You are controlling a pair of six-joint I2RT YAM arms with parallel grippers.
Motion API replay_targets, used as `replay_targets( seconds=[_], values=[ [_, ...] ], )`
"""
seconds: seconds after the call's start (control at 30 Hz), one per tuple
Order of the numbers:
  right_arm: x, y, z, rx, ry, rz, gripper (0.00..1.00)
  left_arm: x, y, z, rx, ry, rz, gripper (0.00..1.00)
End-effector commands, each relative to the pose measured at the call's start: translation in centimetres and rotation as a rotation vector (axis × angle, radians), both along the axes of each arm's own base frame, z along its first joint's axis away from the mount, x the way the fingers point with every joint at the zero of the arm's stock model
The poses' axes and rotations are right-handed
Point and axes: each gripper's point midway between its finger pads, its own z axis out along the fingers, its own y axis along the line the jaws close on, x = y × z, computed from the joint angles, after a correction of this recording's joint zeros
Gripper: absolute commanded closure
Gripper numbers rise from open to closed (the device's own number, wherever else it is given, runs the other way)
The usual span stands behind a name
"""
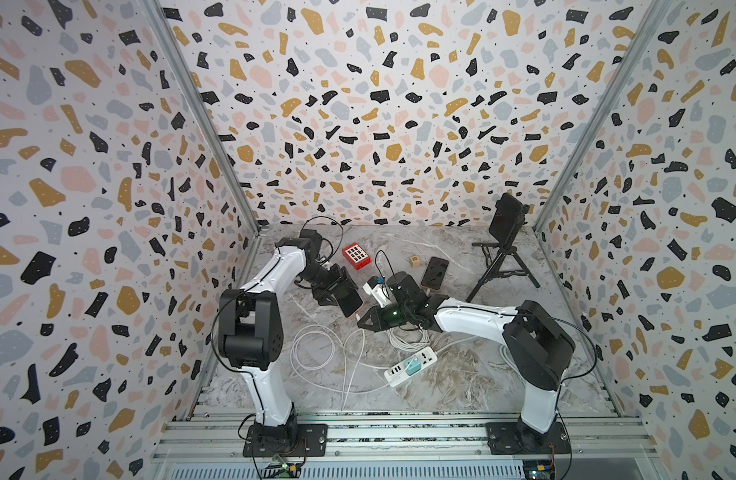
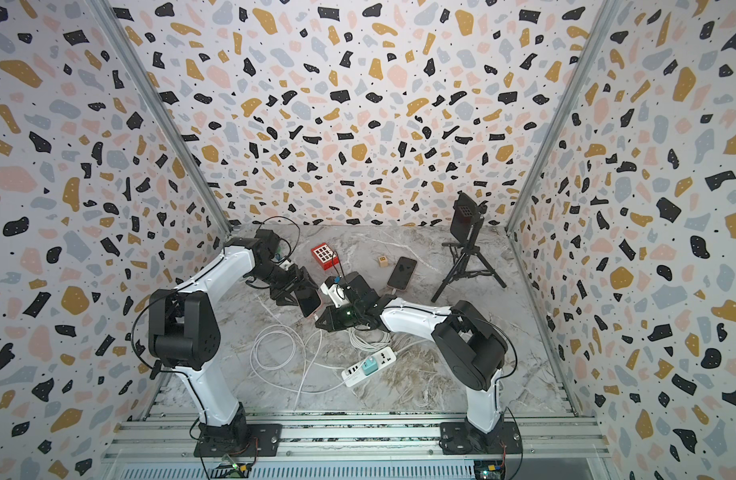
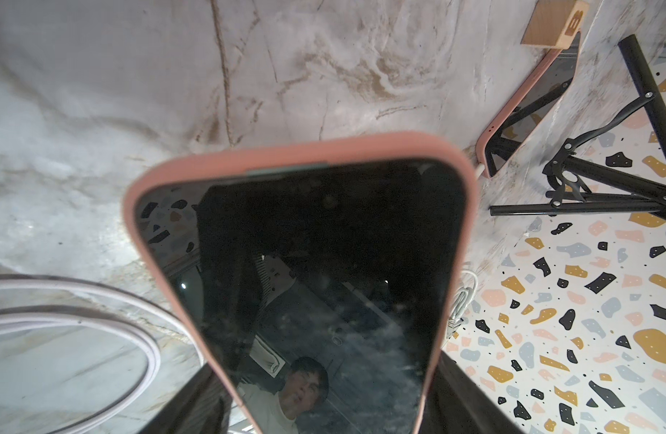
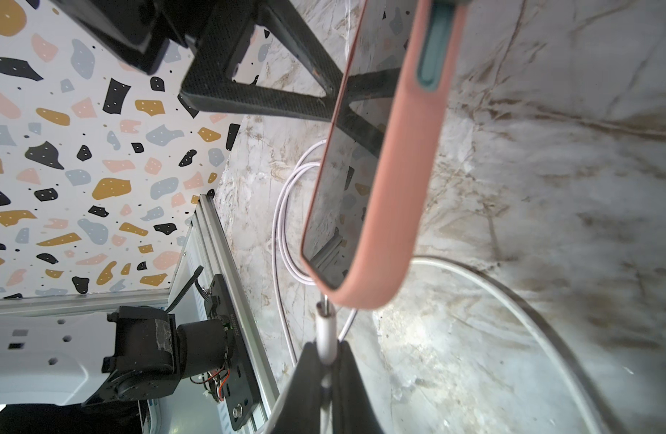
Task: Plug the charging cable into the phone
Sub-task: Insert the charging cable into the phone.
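Note:
A phone (image 3: 305,263) in a pink case, dark screen up, hangs tilted above the marble table, and my left gripper (image 3: 331,398) is shut on its sides. In both top views it sits at mid-table (image 1: 349,303) (image 2: 309,302). My right gripper (image 4: 325,357) is shut on the white plug (image 4: 325,330) of the charging cable (image 1: 312,353). The plug's metal tip meets the phone's (image 4: 380,188) bottom edge; whether it sits in the port is hidden. The cable loops loosely on the table below both grippers (image 1: 361,322).
A second pink-cased phone (image 1: 434,272) lies flat behind, beside a wooden block (image 1: 414,261). A red box (image 1: 356,256) sits at the back. A black tripod (image 1: 503,266) with a phone stands back right. A white power strip (image 1: 424,359) with a teal charger lies in front.

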Motion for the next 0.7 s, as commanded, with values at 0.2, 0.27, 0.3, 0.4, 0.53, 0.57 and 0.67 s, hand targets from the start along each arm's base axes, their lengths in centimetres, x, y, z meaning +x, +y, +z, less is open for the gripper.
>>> replay_targets(
  seconds=[0.2, 0.27, 0.3, 0.4, 0.53, 0.57, 0.67],
  values=[
    [0.9, 0.3, 2.4, 0.056, -0.038, -0.026, 1.0, -0.1, -0.2, 1.2, -0.028, -0.029, 0.004, 0.26],
    [0.9, 0.4, 2.4, 0.052, -0.036, -0.027, 1.0, -0.2, -0.1, 1.1, -0.025, -0.027, 0.005, 0.26],
    [1.0, 0.3, 2.2, 0.044, -0.034, -0.029, 1.0, -0.2, -0.2, 1.1, -0.028, -0.027, 0.005, 0.26],
    [1.1, 0.2, 1.7, 0.026, -0.031, -0.037, 1.0, -0.3, -0.2, 1.2, -0.034, -0.024, 0.008, 0.26],
    [1.6, 0.0, 1.1, -0.009, -0.03, -0.055, 1.0, -0.4, -0.2, 1.2, -0.035, -0.02, 0.01, 0.26],
    [1.7, 0.0, 0.8, -0.018, -0.029, -0.056, 1.0, -0.4, -0.3, 1.3, -0.038, -0.021, 0.01, 0.26],
    [1.9, 0.0, 0.5, -0.03, -0.03, -0.062, 1.0, -0.4, -0.3, 1.4, -0.042, -0.021, 0.012, 0.26]
  ],
)
